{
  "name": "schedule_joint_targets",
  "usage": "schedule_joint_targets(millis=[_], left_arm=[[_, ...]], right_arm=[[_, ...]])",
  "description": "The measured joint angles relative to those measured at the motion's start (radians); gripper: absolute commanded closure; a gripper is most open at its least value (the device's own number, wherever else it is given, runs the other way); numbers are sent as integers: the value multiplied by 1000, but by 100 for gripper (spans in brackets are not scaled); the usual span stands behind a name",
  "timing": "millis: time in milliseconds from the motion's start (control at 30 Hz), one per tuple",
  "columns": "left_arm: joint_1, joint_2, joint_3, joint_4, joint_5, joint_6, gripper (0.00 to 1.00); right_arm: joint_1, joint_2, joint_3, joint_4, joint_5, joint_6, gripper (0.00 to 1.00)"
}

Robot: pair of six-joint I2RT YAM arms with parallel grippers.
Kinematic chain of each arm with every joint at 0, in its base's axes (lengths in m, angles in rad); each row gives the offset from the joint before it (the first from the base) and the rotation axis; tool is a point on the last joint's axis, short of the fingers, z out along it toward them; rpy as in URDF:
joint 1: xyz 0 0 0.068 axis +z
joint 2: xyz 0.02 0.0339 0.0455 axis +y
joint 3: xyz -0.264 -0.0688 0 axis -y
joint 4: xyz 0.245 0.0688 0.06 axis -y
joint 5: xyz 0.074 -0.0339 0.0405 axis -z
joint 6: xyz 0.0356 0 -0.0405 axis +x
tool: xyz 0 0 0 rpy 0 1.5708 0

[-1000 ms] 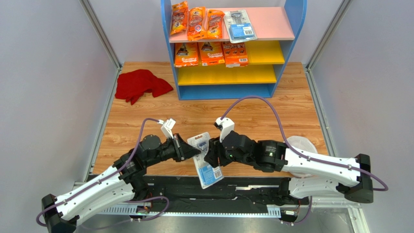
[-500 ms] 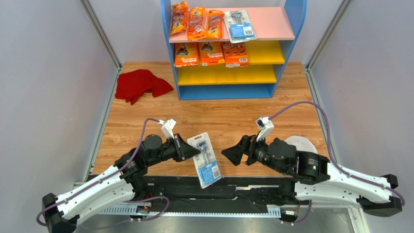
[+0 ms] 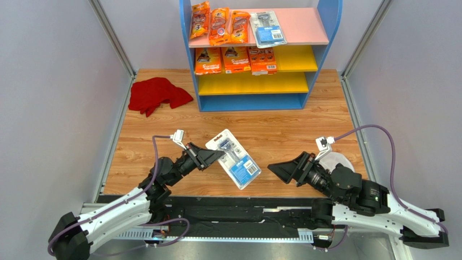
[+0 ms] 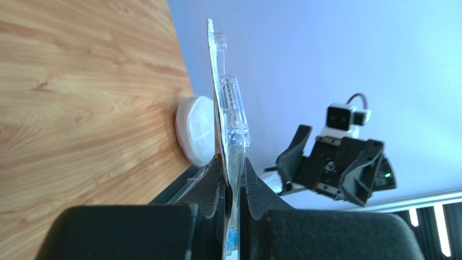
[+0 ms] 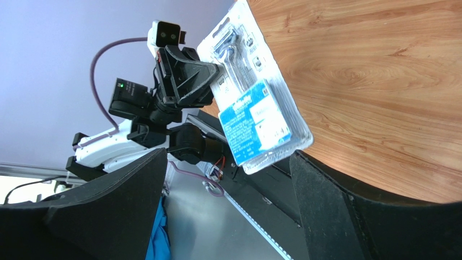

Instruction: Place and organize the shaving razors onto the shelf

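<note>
Left gripper (image 3: 219, 156) pinches one edge of a grey-blue blister card (image 3: 237, 159), its jaws nearly closed on the plastic, and holds the pack in the air above the wooden table (image 3: 303, 124) close to the arms. Right gripper (image 3: 277, 168) gapes wide and empty, near the card but apart from it. With only an edge held, the pack may swing or slip out on the long reach. Farther back, the shelf (image 3: 327, 51) already carries orange bags (image 3: 219, 24) and a second blister card (image 3: 268, 28) on its pink top board; a skewed arrival could knock them askew.
</note>
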Motion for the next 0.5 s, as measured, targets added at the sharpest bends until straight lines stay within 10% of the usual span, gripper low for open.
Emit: schedule_joint_targets(millis=[500], left_arm=[[34, 313, -63, 617, -5, -152, 100]], right_arm=[[0, -15, -246, 237, -78, 90, 16]])
